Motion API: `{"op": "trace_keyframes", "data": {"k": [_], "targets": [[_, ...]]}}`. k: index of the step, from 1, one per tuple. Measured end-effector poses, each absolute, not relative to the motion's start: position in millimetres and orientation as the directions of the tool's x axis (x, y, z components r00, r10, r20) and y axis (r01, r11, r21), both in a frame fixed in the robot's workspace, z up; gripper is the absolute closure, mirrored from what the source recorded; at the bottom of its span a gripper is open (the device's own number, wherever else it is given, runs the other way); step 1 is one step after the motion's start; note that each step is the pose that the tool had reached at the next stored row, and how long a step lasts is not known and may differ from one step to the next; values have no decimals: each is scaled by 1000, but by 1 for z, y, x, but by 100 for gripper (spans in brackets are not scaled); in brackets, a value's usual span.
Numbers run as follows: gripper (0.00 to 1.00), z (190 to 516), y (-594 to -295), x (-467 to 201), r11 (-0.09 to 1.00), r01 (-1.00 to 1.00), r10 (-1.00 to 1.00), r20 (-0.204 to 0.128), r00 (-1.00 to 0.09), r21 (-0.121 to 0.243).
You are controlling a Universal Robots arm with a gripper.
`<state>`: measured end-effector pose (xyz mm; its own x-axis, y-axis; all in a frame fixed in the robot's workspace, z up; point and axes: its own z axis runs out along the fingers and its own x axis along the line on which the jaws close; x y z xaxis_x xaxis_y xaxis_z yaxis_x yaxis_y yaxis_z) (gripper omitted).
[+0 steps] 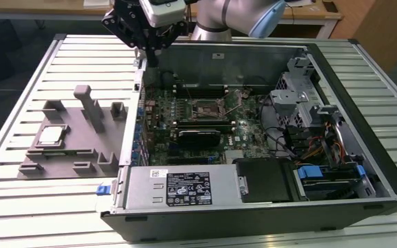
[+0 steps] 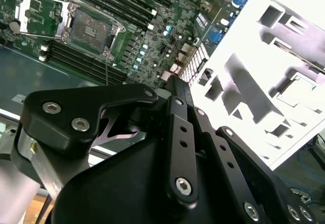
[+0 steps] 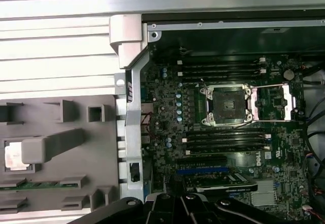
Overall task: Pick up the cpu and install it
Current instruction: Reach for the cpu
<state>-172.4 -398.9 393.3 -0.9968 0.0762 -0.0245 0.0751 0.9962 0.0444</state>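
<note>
The cpu [image 1: 50,136] lies flat with its silver top up in a recess of the grey fixture tray [image 1: 57,166], at the exterior view's left beside the open computer case. In both wrist views it shows in the tray, in the first partly behind a grey post [image 3: 12,156] [image 2: 299,89]. The motherboard's socket [image 1: 205,109] [image 3: 226,104] [image 2: 91,28] stands open with its metal frame swung aside. My gripper [image 1: 150,56] [image 2: 172,84] hangs shut and empty above the case's far corner, well away from the cpu and the socket.
The case [image 1: 364,155] holds a power supply [image 1: 178,186], drive cages, cables and a card [image 1: 198,137] near the socket. Upright posts [image 1: 88,106] rise from the tray. The case wall [image 3: 129,82] runs between tray and motherboard. The slatted table [image 1: 19,206] extends around both.
</note>
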Motion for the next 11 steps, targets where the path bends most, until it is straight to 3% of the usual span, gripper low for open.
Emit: {"op": "trace_keyframes", "data": {"k": [11], "targets": [[89, 393, -399, -186, 996, 75, 76, -24, -997, 44]]}}
